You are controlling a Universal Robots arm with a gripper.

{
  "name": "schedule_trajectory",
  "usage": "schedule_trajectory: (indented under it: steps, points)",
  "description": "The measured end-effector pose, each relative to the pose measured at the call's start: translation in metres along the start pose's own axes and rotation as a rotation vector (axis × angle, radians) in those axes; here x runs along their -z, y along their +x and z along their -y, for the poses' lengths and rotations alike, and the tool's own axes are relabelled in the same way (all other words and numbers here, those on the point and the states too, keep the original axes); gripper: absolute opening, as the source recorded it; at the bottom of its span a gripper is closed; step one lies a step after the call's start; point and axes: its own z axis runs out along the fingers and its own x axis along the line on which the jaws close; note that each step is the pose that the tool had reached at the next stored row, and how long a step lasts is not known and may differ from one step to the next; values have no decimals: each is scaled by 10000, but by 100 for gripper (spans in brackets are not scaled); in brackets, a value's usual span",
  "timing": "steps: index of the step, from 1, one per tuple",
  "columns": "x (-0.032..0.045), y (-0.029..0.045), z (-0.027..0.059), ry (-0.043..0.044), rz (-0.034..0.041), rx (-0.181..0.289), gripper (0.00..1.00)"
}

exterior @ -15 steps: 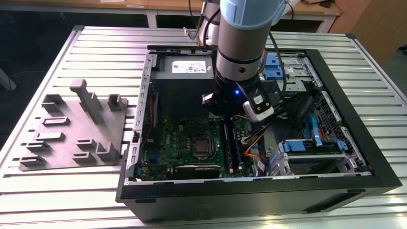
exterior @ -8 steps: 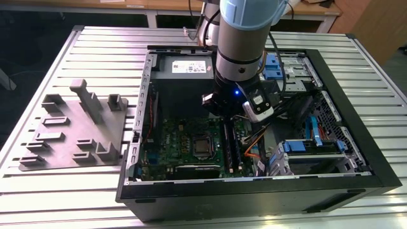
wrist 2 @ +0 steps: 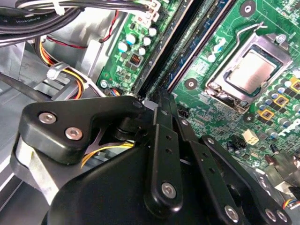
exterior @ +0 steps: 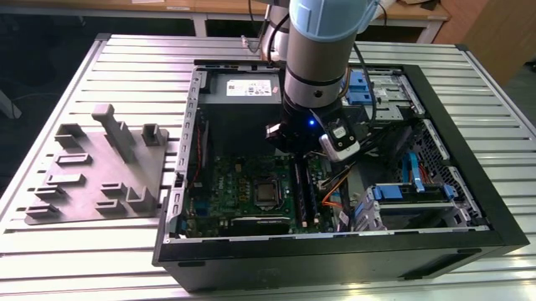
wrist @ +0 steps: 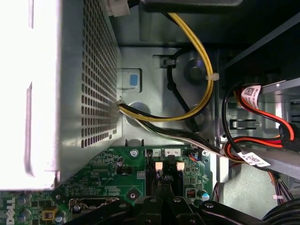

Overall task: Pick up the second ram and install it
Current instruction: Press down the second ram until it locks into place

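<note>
second wrist view, nearest the lens: shows the gripper (wrist 2: 161, 96) as matte black linkage bars with bright round screw heads, tapering to two slim flat fingers (wrist 2: 165, 123). reads as pressed together at the tips, right over the near end of the long black slot rails (wrist 2: 187, 51); cannot tell whether pinching anything or merely touching. beyond the tips, runs out over the glossy green circuit board (wrist 2: 220, 89), studded with small cylindrical capacitors, and past a square processor socket (wrist 2: 251, 70) framed in shiny metal.

in the first wrist view, catches the same gripper (wrist: 161, 185) above white slot latches, then a perforated pale metal power-supply box (wrist: 56, 84) and a looping yellow cable (wrist: 199, 61) against bare sheet steel.

farther back, in the exterior view, finds the second ram (exterior: 303, 194) as a thin dark flat stick standing on edge in the rails, directly below the rounded grey-and-blue arm (exterior: 322, 44). sits inside an open black computer case (exterior: 335, 251) on a ribbed aluminium table (exterior: 84, 251), with a dull grey moulded holder plate (exterior: 100, 169) lying apart toward the exterior view's left.
</note>
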Motion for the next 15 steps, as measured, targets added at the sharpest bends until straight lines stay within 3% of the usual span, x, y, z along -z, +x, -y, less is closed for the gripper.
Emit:
schedule_trajectory:
  steps: [8, 15]
  points:
    - [4, -1, -1, -10, 5, 0, 10]
    - [145, -6, -8, 0, 0, 0, 10]
